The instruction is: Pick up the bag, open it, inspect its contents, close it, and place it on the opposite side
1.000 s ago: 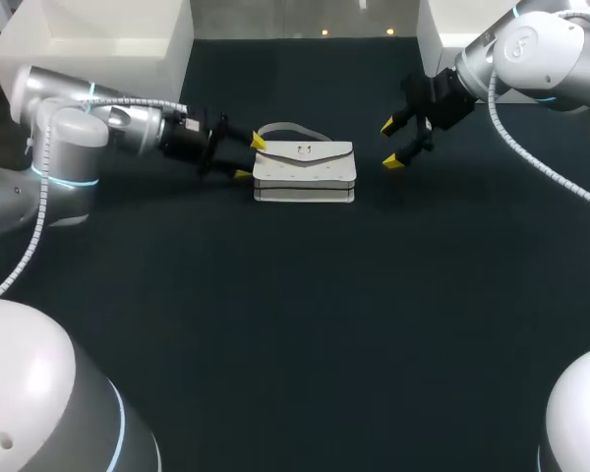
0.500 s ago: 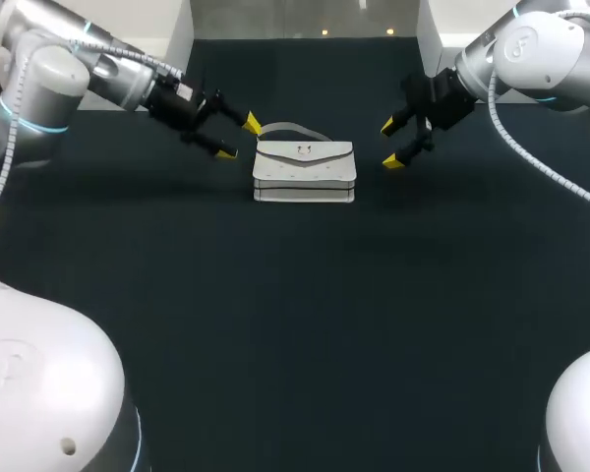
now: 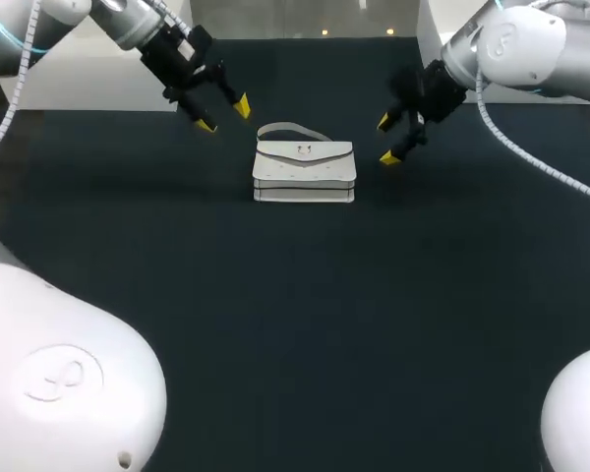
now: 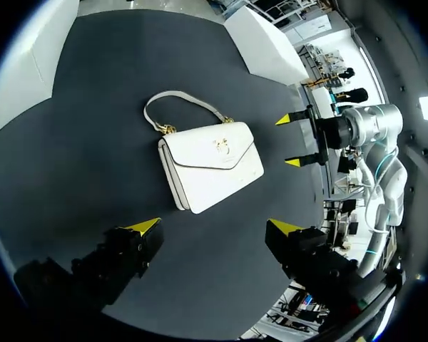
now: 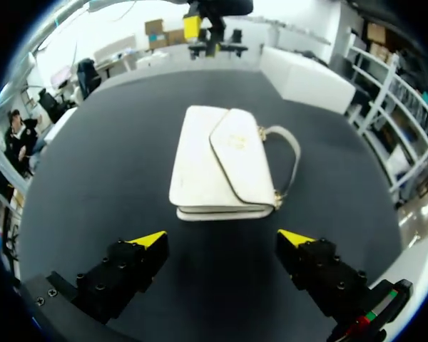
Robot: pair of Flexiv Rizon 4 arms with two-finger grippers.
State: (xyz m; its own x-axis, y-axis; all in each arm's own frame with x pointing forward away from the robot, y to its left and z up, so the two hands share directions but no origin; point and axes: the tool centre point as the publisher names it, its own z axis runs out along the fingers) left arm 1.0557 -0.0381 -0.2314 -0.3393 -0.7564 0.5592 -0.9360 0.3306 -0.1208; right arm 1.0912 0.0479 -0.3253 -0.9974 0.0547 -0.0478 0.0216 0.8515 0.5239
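The bag [image 3: 304, 169] hasn't budged since a second ago: it lies flat on the dark desk [image 3: 295, 324], flap up and closed, strap [image 3: 293, 128] arched on its far side. Just off the bag's right end, the right gripper [image 3: 386, 141] has barely shifted, only tucking in a touch closer. The big mover is the left gripper [image 3: 224, 115]. A second ago its tips sat right at the bag's left end, and now it has swung clear, beyond the bag's left corner and well apart from it.

Both grippers stand wide apart, holding nothing and touching nothing. In the left wrist view the left gripper [image 4: 215, 226] has bare desk between its yellow tips, with the bag [image 4: 210, 164] ahead of it and the right gripper [image 4: 288, 141] just past the bag's far end. The right wrist view mirrors that. The right gripper [image 5: 221, 238] is open, but its gap is narrower than the bag [image 5: 221, 164] lying ahead of it, and the left gripper [image 5: 200, 25] hangs far beyond. The wrist views also pick out gold fittings [image 4: 167, 128] where the strap meets the bag, too small to make out from the head view.
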